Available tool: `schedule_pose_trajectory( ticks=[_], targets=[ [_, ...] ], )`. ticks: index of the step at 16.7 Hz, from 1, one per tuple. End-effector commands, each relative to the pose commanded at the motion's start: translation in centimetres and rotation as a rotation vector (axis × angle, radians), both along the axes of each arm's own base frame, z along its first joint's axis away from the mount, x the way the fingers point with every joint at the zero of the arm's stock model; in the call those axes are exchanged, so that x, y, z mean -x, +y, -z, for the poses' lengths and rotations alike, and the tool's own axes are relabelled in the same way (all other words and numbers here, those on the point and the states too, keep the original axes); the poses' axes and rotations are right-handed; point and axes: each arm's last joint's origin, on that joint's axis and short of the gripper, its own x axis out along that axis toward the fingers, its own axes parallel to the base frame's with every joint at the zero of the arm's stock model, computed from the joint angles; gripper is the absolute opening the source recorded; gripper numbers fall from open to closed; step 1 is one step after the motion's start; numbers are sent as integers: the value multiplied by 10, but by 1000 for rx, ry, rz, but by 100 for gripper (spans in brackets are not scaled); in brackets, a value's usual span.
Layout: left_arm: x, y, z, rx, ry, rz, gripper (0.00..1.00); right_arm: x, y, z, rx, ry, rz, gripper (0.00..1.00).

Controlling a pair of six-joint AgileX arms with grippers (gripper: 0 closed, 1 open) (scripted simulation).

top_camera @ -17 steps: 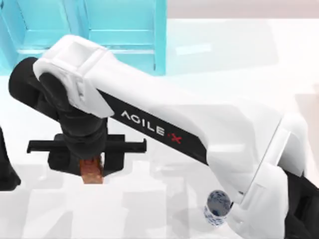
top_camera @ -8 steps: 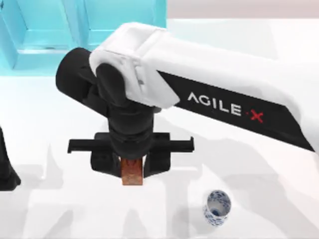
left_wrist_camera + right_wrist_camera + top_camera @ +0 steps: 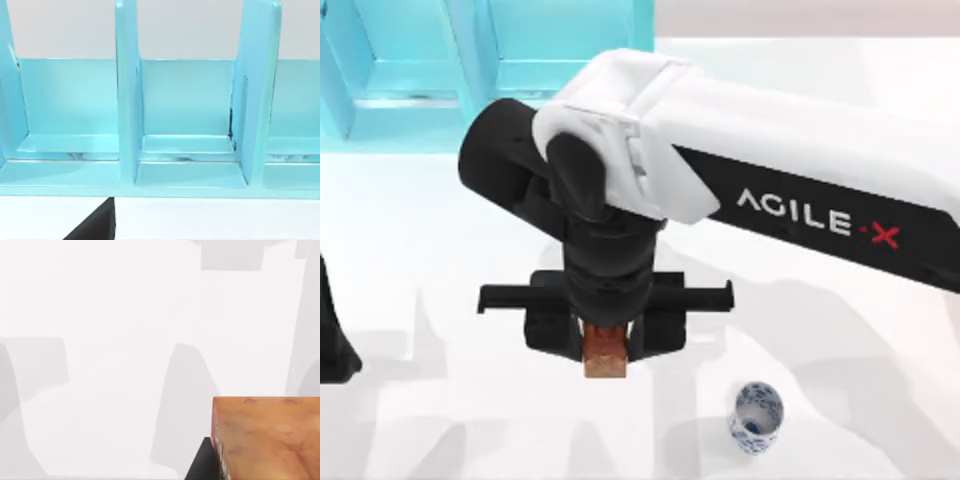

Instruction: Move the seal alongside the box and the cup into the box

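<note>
Right arm: it reaches in from the right side of the table, across the middle, with its wrist pointing down over the white table (image 3: 440,260)
Right gripper (image 3: 606,352): it sits near the middle of the table, a bit toward the near edge, and its two black fingers are pinching the seal from the left and the right
Seal (image 3: 605,352): a small reddish-brown block, held in the right gripper; its lower end sticks out below the black fingers; in the right wrist view the seal (image 3: 267,437) shows as a mottled orange-brown block over the white table; I cannot tell if it touches the table or hangs just above it
Cup (image 3: 756,416): a small white cup with blue marks, standing upright so its round mouth shows, on the table to the right of the seal and nearer the near edge; it is near the gripper and apart from it
Box (image 3: 490,60): a light blue box with dividers at the far left of the table, well apart from the seal and the cup; the left wrist view shows its blue walls (image 3: 127,95) and open compartments
Left arm: a dark piece of it sits at the left edge of the table, parked; I cannot tell how its claw stands
</note>
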Motion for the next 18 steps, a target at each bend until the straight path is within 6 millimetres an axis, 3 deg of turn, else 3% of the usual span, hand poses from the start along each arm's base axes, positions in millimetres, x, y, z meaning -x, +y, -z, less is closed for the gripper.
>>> schedule_pose_trajectory(
  ticks=[3,6,9,12,15,18],
  targets=[
    [0,0,0,0,0,0,100,-3,-2,1,4,2,-4,0],
    [0,0,0,0,0,0,100,-32,-31,-4,5,-3,-2,0],
    [0,0,0,0,0,0,100,-75,-89,-8,17,-1,3,0],
    [0,0,0,0,0,0,100,-113,-167,-11,33,9,0,0],
    [0,0,0,0,0,0,100,-130,-240,-15,39,13,-4,0],
    [0,0,0,0,0,0,100,-131,-283,-20,37,7,-4,0]
  ],
)
